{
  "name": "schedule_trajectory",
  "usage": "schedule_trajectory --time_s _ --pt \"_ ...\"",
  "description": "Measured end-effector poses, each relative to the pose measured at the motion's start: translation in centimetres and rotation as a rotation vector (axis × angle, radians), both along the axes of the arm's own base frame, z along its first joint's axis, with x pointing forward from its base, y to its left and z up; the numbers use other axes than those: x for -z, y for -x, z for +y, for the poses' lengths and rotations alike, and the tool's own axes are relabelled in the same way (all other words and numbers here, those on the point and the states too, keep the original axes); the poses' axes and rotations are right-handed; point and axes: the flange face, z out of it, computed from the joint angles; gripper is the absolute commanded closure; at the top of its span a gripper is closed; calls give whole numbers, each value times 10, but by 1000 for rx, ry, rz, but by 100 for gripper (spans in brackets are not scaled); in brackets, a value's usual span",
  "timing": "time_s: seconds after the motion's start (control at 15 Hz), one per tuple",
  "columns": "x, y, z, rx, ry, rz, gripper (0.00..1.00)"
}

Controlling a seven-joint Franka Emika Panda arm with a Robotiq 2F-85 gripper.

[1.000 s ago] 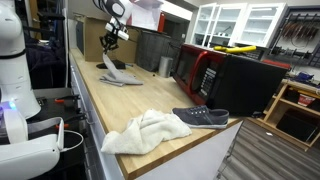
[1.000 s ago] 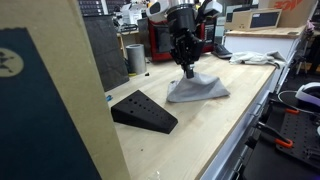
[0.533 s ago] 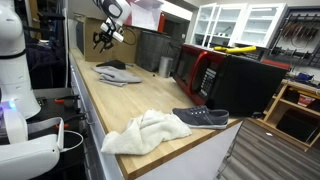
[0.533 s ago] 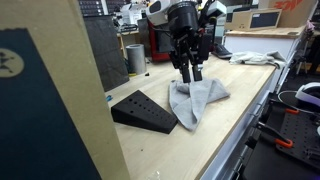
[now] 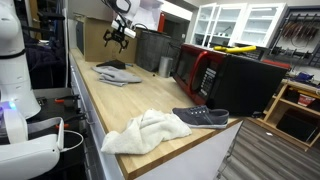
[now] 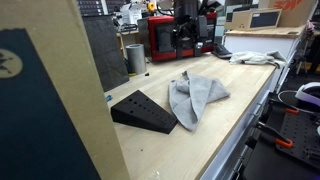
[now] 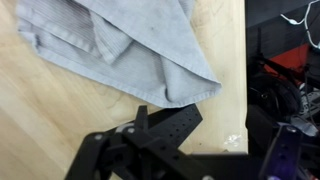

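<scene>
Crumpled grey fabric cloth [image 6: 195, 97] lay on the light wooden worktop [image 6: 235, 130] beside the black wedge-shaped block [image 6: 143, 110], while the Robotiq gripper [image 5: 118, 33] hung well above it, empty, jaws seemingly apart (small, dim view), so set-down judged complete.

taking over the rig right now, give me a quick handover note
Gripper: open, empty, raised well above the counter.
Grey cloth: lies rumpled on the counter, clear of the gripper, its near end against the black wedge.
Done: the cloth is down and let go.
Left: it is neither flat nor folded; smoothing it would likely need a fresh grasp at an edge.
</scene>
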Motion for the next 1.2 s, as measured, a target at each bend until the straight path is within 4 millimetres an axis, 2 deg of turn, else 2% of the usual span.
schedule_trajectory --time_s 0.27,0.67,1.0,1.13,1.2 --pt "18 -17 -14 10 45 -56 0" --pt "66 -36 -14 24 79 -80 0" --pt "94 -41 -10 26 112 -47 0" --pt "103 -40 -11 22 132 -35 28" --pt "107 -40 -12 23 144 -30 34"
